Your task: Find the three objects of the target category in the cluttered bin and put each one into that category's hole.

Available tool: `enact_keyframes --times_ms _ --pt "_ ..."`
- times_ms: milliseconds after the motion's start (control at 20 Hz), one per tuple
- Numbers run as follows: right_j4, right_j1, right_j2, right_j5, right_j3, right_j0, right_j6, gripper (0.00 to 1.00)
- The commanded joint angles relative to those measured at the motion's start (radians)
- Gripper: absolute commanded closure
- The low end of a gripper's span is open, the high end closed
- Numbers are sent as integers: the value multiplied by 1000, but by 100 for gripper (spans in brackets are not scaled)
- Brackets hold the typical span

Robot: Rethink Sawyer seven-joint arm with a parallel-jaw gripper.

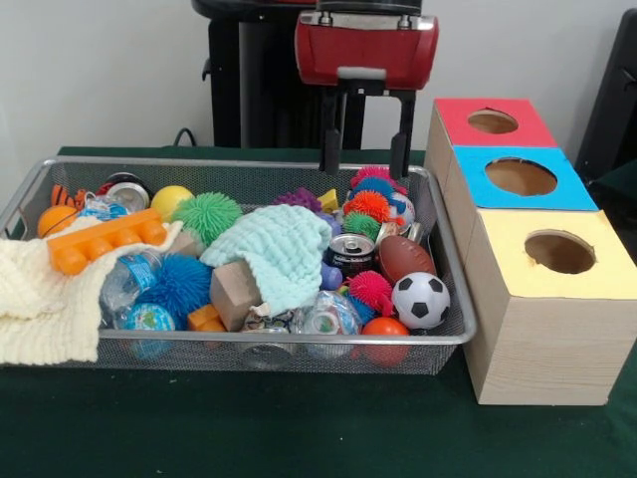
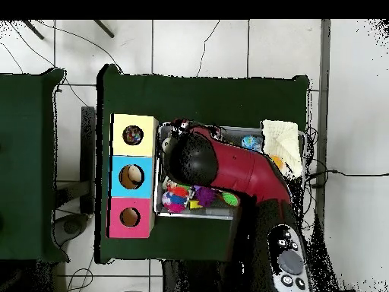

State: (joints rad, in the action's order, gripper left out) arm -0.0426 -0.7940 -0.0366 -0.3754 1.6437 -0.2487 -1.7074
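At the left of the wire bin [image 1: 299, 339] a cream cloth [image 1: 40, 299] hangs over the rim, with an orange toy block [image 1: 105, 239] lying on top of it. Next come a green spiky ball [image 1: 207, 214] and, nearer the front, a blue spiky ball [image 1: 181, 284]. A mint cloth [image 1: 279, 249] lies over the middle of the heap and likely hides things beneath it. To its right are a drink can [image 1: 350, 257], a small football [image 1: 405, 257] and a soccer ball [image 1: 420, 300].

The gripper [image 1: 365, 171] hangs over the right part of the bin with its fingers apart and nothing between them. This reads as the search step, ahead of a pick. In the far right corner is a cluster of spiky balls, a pink one [image 1: 368, 206] uppermost. If spiky balls are the target category, this is the likely first pick. It looks soft and bristly, touching its neighbours on every side, so the fingers need a straight descent to straddle that ball alone.

Just beside the bin on the right stand the red box [image 1: 458, 124], the blue box [image 1: 468, 184] and the yellow box [image 1: 508, 259], each with a round hole on top. Which hole belongs to the category I cannot tell
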Motion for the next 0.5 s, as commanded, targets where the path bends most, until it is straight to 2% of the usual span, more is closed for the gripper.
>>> enact_keyframes --times_ms 50,300,500 --pt "94 10 -204 -84 140 -157 174 0" --pt "180 0 -245 -139 110 -242 244 0" --pt "225 -14 -306 -154 118 -333 276 0"
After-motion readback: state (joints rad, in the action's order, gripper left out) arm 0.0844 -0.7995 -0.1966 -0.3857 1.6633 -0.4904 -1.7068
